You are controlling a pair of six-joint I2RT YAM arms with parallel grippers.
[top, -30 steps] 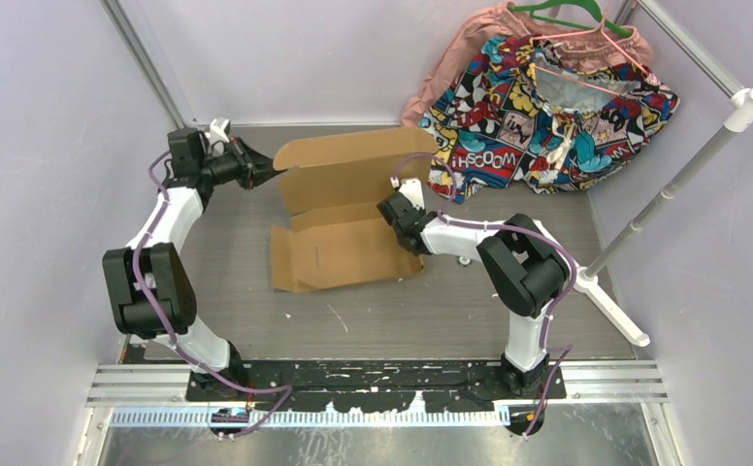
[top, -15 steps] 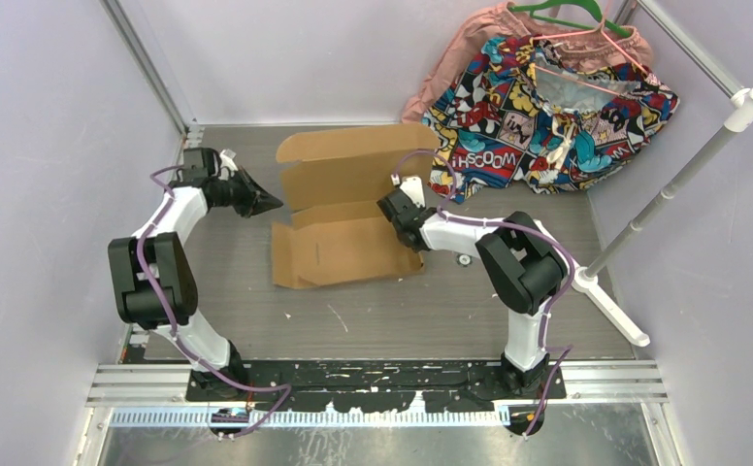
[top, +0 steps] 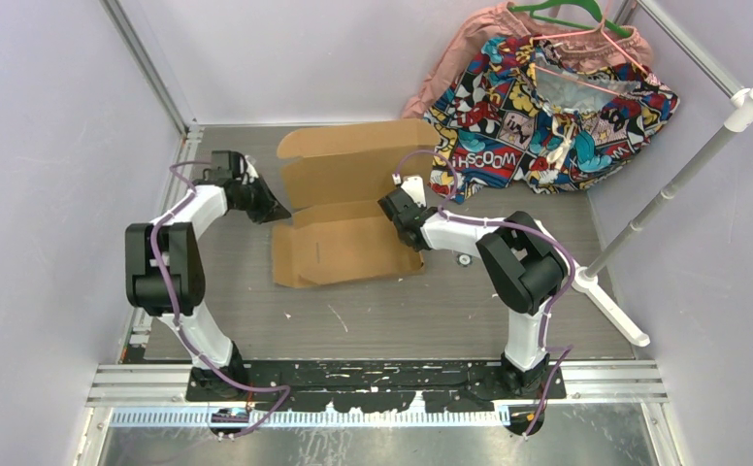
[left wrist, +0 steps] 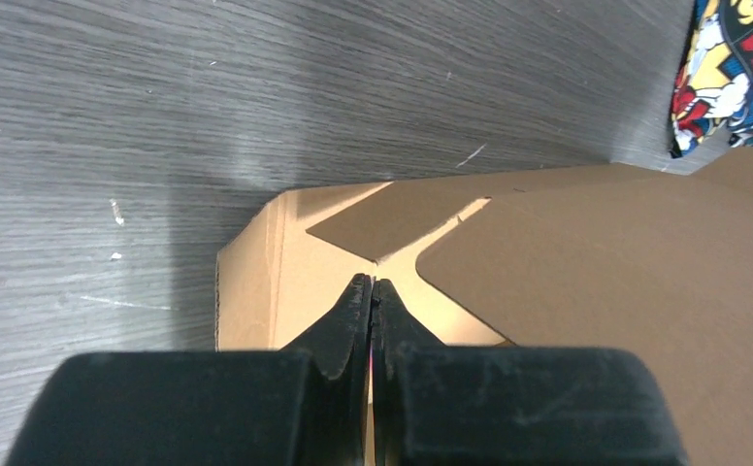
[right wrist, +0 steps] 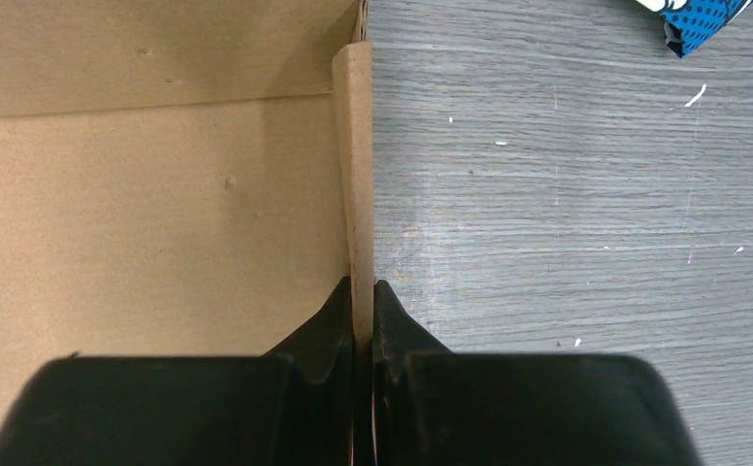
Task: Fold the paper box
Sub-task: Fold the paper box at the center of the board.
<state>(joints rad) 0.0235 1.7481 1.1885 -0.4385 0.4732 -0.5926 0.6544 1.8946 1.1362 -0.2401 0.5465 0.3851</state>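
Note:
The paper box [top: 343, 218] is plain brown cardboard, partly folded, with its back panel raised and its front panel lying flat. My left gripper [top: 281, 214] hovers at the box's left edge, shut and empty. In the left wrist view its closed tips [left wrist: 373, 283] point at the slit between two flaps of the box [left wrist: 625, 272]. My right gripper [top: 402, 206] is at the box's right side. In the right wrist view it [right wrist: 362, 284] is shut on the thin upright side wall [right wrist: 353, 146], with the box floor [right wrist: 149, 194] to its left.
A comic-print cloth [top: 557, 97] and a pink garment on a green hanger [top: 557, 15] lie at the back right. A white rack pole [top: 678, 175] slants along the right, its foot [top: 605, 301] on the table. Purple walls enclose the grey table [top: 382, 311].
My left arm has swung from the back panel's left end toward the near side, down to the box's left edge, and its jaws have closed fully. The right arm has not moved.

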